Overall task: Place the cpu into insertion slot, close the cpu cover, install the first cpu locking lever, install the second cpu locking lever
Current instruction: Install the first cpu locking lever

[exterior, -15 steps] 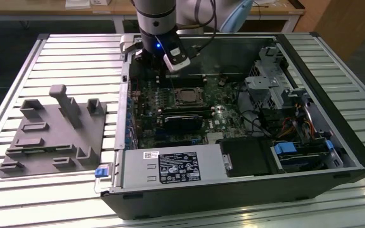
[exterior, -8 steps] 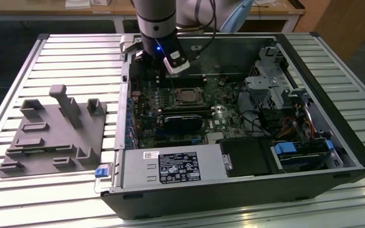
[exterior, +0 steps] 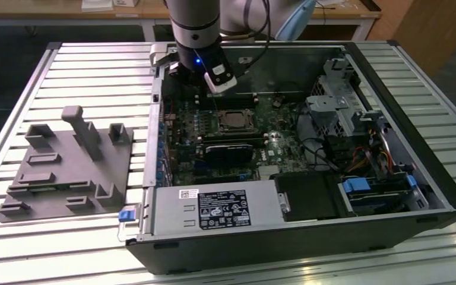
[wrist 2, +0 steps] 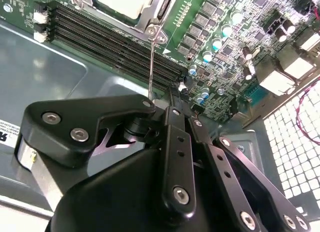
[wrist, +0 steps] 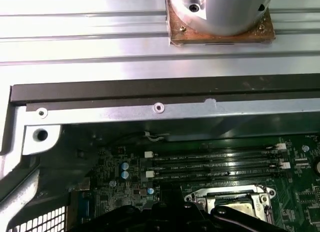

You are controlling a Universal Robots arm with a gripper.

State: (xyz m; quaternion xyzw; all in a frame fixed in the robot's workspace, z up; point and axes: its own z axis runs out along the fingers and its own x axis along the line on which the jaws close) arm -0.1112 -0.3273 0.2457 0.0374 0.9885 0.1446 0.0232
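Observation:
The cpu point(wrist 2: 125, 1) lies pale and flat in the insertion slot point(exterior: 232, 120) on the green board. The silvery cpu cover point(wrist 2: 161, 7) frames it and looks lowered. One thin wire locking lever point(wrist 2: 151, 62) stands up from the socket corner. Its free end reaches the side of my gripper point(wrist 2: 172, 95), whose black links are drawn together, shut. I cannot tell whether the lever is pinched or only touched. In the exterior view my gripper point(exterior: 212, 89) hangs just behind the socket, inside the open case. The first wrist view shows the socket point(wrist: 232, 199) beyond the gripper's black body.
Long black memory slots point(wrist 2: 110, 42) run beside the socket. A black card point(exterior: 228, 155) lies in front of it, and the power supply point(exterior: 212, 208) is at the case's front. A drive cage point(exterior: 335, 107) stands at the exterior view's right. A grey fixture point(exterior: 62, 166) sits outside, left.

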